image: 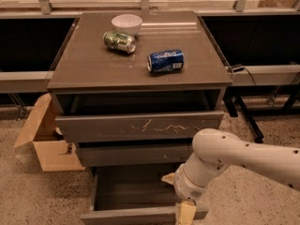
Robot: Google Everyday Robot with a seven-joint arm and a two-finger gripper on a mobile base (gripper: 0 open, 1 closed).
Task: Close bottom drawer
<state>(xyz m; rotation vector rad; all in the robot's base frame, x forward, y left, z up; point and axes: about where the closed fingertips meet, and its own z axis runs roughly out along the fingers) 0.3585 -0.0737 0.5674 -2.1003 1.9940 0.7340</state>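
bottom drawer [129, 190] hanging open at lower centre, gripper [186, 213] right at its front panel, can't tell if it's clamped or loose

Bottom drawer [123, 215] is pulled way out under the other two, and the gripper [185, 213] is down at its front panel, right side.

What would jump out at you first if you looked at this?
The big white robot arm at the lower right, reaching down with its gripper at the front panel of the pulled-out bottom drawer. Next come the blue can and green can lying on their sides on the cabinet top, near a white bowl. An open cardboard box sits on the floor to the left.
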